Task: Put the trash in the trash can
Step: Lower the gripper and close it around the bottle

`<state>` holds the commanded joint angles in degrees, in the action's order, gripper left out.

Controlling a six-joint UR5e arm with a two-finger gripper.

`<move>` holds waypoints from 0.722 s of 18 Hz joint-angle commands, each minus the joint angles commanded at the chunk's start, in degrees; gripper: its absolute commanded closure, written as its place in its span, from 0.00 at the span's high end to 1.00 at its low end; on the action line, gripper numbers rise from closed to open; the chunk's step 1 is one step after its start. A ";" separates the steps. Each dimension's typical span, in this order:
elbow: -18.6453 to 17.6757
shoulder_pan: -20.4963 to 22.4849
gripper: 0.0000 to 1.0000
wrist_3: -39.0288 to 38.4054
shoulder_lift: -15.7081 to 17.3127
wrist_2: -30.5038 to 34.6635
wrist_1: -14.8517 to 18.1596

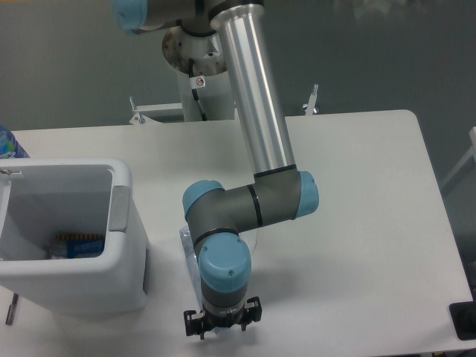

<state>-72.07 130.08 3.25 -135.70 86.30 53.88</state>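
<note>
A crushed clear bluish bottle (pixel 188 254), the trash, lies on the white table just right of the trash can. Only its upper part and a bit of its near end show; the rest is hidden under my wrist. My gripper (pixel 222 327) points straight down over the bottle's near end, close to the table's front edge. Its black links stick out on both sides, so it looks open, and the fingertips are hidden beneath it. The trash can (pixel 122 178) is a large white bin at the left with a grey side panel, and a blue-striped item (pixel 78 244) lies inside it.
The arm's base column (pixel 199 67) stands behind the table. A blue object (pixel 6 143) pokes in at the left edge. A black block (pixel 462 320) sits at the table's front right corner. A thin metal piece (pixel 11 309) lies by the bin's front.
</note>
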 joint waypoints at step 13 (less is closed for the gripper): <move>-0.61 -0.35 0.34 -0.09 0.09 1.06 0.09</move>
<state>-72.68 129.73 3.16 -135.62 87.36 53.96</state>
